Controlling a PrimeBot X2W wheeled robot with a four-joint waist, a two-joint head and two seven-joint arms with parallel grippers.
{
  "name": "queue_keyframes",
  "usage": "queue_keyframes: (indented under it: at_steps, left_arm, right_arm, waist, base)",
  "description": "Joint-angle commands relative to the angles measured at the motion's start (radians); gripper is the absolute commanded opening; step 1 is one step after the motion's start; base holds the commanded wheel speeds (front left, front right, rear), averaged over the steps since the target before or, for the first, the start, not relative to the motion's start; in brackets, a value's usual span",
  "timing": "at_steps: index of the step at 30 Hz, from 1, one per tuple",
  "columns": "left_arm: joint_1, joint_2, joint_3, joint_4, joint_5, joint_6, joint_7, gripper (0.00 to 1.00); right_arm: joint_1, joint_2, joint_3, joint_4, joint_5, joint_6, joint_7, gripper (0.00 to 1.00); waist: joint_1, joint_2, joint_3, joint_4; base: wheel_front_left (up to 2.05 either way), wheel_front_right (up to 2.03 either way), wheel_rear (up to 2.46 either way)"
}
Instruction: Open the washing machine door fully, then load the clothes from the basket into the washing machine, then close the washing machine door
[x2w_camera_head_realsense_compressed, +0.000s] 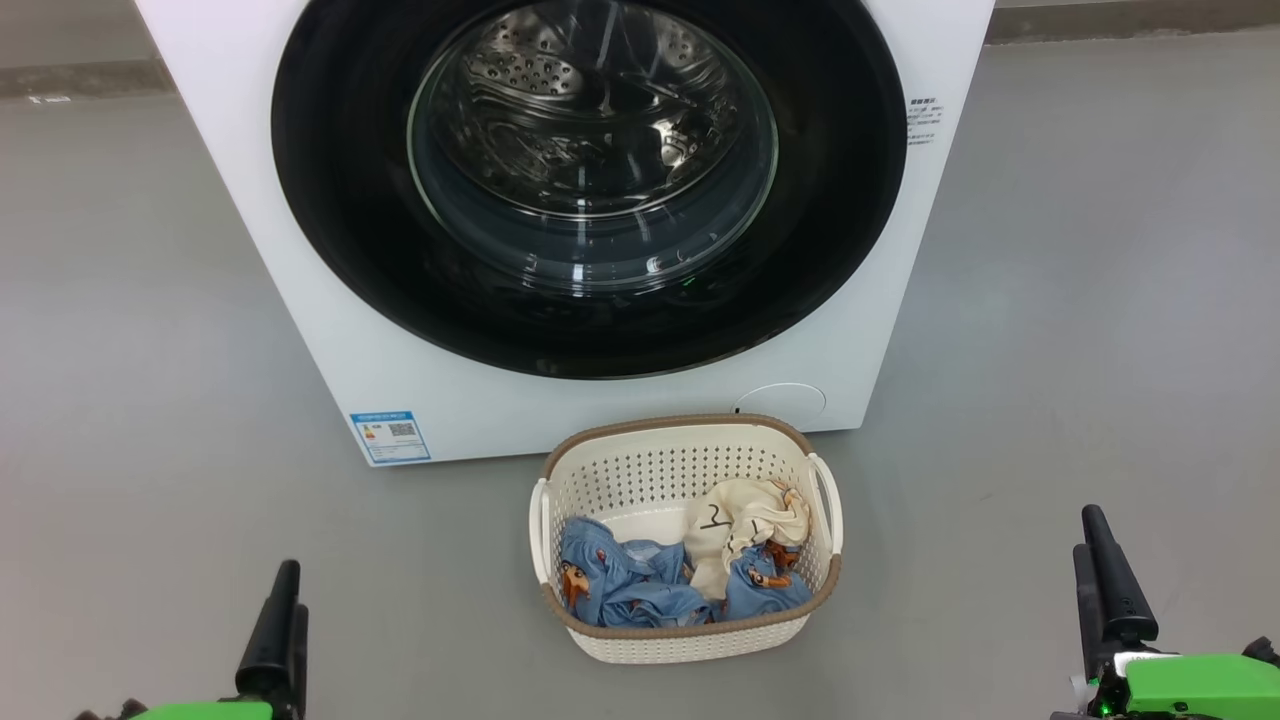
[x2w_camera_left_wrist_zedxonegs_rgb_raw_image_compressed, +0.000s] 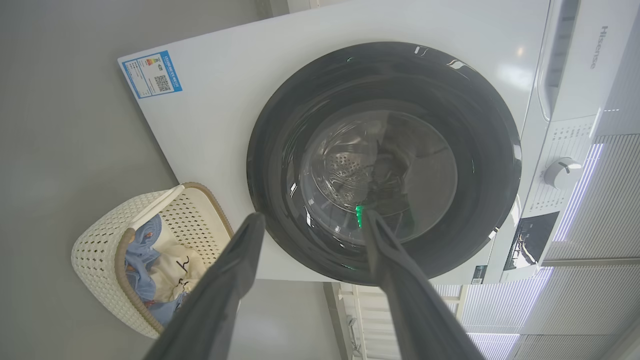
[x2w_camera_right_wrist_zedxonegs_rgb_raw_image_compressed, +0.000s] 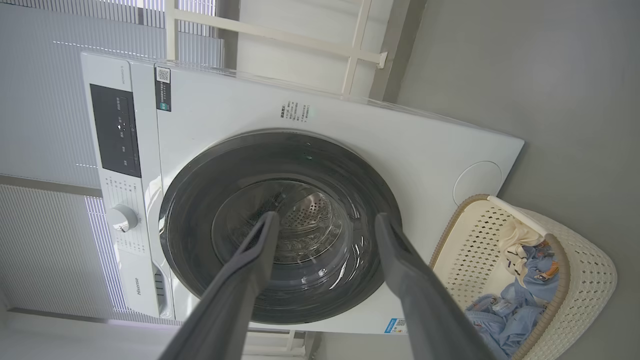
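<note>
**Two grippers spread, washing machine door (x2w_camera_head_realsense_compressed: 340, 200) shut**

Washing machine (x2w_camera_head_realsense_compressed: 300, 330) stands on the grey floor (x2w_camera_head_realsense_compressed: 120, 350) at the far side, door closed flush against its front. Basket (x2w_camera_head_realsense_compressed: 690, 640) sits on the floor just near of the machine, slightly right of centre. Clothes (x2w_camera_head_realsense_compressed: 620, 585) lie inside it: blue pieces along the near side, cream cloth to the right. Left gripper (x2w_camera_left_wrist_zedxonegs_rgb_raw_image_compressed: 314, 216) at near left and right gripper (x2w_camera_right_wrist_zedxonegs_rgb_raw_image_compressed: 327, 216) at near right both stand wide apart, holding nothing, well clear of the basket.

The boxy white washing machine (x2w_camera_head_realsense_compressed: 400, 390) has a glossy black rim on its round glass door (x2w_camera_head_realsense_compressed: 330, 200) and a blue label sticker (x2w_camera_head_realsense_compressed: 391, 436). The perforated plastic basket (x2w_camera_head_realsense_compressed: 690, 465) is cream, brown-rimmed; its clothes (x2w_camera_head_realsense_compressed: 620, 585) are light blue with orange-brown cartoon prints, 1 cream cloth (x2w_camera_head_realsense_compressed: 720, 525) bearing a black 2.
</note>
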Motion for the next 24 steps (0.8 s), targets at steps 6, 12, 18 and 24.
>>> queue_keyframes:
  at_steps: [6, 12, 18, 24]
  left_arm:
    - [-0.045, 0.019, 0.027, -0.068, 0.095, -0.001, -0.029, 1.0]
    - [-0.047, 0.02, 0.032, -0.108, 0.171, 0.009, -0.046, 1.0]
    - [-0.047, 0.021, 0.029, -0.156, 0.256, 0.035, -0.061, 1.0]
    - [-0.041, 0.022, -0.002, -0.204, 0.382, 0.083, -0.081, 1.0]
  right_arm:
    - [-0.029, -0.01, 0.003, -0.063, -0.06, 0.001, -0.028, 1.0]
    - [-0.026, -0.011, 0.016, -0.084, -0.133, 0.001, -0.045, 1.0]
    - [-0.028, -0.011, 0.019, -0.101, -0.195, 0.001, -0.06, 1.0]
    - [-0.026, -0.011, 0.025, -0.12, -0.304, 0.001, -0.08, 1.0]
  waist:
    - [-0.0001, 0.0, -0.002, 0.002]
    - [-0.0001, 0.0, -0.005, 0.003]
    - [-0.0001, 0.0, -0.006, 0.004]
    - [-0.0001, 0.0, -0.006, 0.005]
  base:
    - [0.0, 0.0, 0.0]
    - [0.0, 0.0, 0.0]
    - [0.0, 0.0, 0.0]
    - [0.0, 0.0, 0.0]
